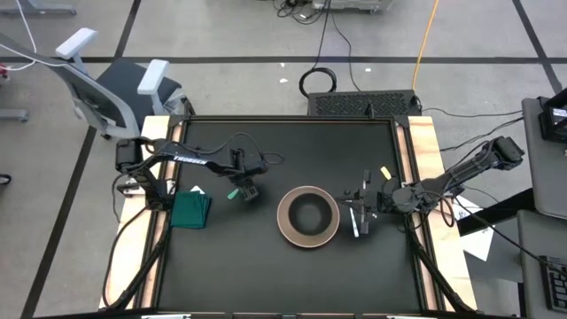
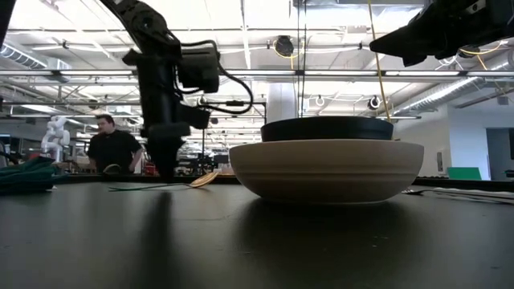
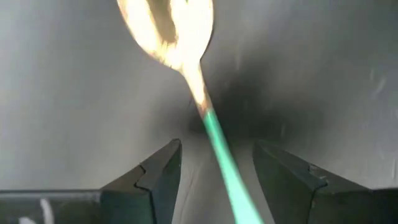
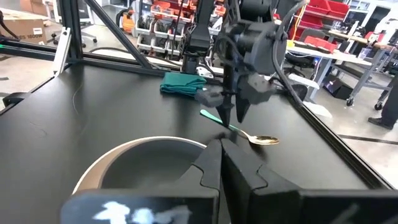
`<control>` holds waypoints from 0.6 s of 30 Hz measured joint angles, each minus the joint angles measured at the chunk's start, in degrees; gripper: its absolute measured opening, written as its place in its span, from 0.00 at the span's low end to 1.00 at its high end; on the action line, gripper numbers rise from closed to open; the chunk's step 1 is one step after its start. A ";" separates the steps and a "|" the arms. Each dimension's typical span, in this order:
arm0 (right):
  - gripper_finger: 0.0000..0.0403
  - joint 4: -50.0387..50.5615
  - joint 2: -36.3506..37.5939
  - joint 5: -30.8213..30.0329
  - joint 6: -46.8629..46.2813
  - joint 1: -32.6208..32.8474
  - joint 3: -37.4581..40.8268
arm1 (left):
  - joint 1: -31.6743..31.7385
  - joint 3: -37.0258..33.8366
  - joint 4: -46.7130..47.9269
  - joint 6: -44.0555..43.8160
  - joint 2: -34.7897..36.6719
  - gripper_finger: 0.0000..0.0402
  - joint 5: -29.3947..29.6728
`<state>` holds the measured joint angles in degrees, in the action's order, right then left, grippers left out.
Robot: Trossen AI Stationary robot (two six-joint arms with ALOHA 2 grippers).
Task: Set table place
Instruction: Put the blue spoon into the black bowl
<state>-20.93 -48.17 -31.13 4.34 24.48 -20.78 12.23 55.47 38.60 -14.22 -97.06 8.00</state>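
Off-task items you can see
A folded green cloth point(image 1: 191, 209) lies on the surface; a person point(image 2: 112, 148) stands behind.

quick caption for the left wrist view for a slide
Left gripper, fingers open, straddling the green handle of a gold-bowled spoon lying on the black table.

No readable text anywhere. White lettering on the left arm point(image 1: 189, 160) too small to make out; a blurred white mark in the right wrist view, illegible.
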 joint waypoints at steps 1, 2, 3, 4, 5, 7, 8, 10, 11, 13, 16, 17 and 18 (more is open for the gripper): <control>0.00 -0.06 -0.02 0.03 0.00 0.01 0.00 | 0.00 0.08 -0.58 0.15 -0.41 0.50 0.00; 0.00 -0.15 -0.02 0.04 -0.09 0.01 0.00 | 0.04 0.04 -0.37 0.17 -0.64 0.50 -0.01; 0.00 -0.17 0.00 0.04 -0.22 0.01 0.00 | 0.07 0.01 0.20 0.17 -0.80 0.50 0.04; 0.00 -0.13 0.00 0.04 -0.22 0.01 0.00 | 0.11 0.00 0.17 0.17 -1.24 0.50 0.04; 0.00 -0.09 -0.02 0.06 -0.22 0.01 0.00 | 0.11 0.02 -0.85 0.18 -1.71 0.50 0.03; 0.00 -0.16 0.01 0.09 -0.26 0.01 0.00 | 0.11 -0.12 -1.03 0.40 -2.17 0.50 0.11; 0.00 -0.15 0.02 0.09 -0.25 0.00 0.00 | 0.11 0.12 -1.22 0.61 -2.69 0.50 0.07; 0.00 0.05 0.00 0.26 -0.27 0.11 0.04 | 0.12 0.12 -1.23 0.82 -3.44 0.50 0.03; 0.00 -0.22 0.00 0.53 -0.41 0.14 0.04 | 0.11 0.09 -1.25 0.81 -3.51 0.50 0.03; 0.00 -0.31 0.00 1.32 -0.35 0.20 0.04 | 0.11 0.08 -1.31 0.83 -3.56 0.50 -0.01; 0.00 -0.49 0.00 1.45 -0.33 0.27 0.04 | 0.11 -0.01 -1.67 0.79 -3.58 0.50 -0.05; 0.00 -0.61 0.00 1.44 -0.33 0.27 0.04 | 0.11 -0.01 -1.68 0.83 -3.60 0.50 -0.09; 0.00 -0.66 0.00 1.44 -0.32 0.27 0.04 | 0.11 -0.02 -1.74 0.91 -3.60 0.50 -0.09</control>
<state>-21.58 -48.16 -29.69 4.02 24.75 -20.73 12.34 55.45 36.87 -13.31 -100.66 7.90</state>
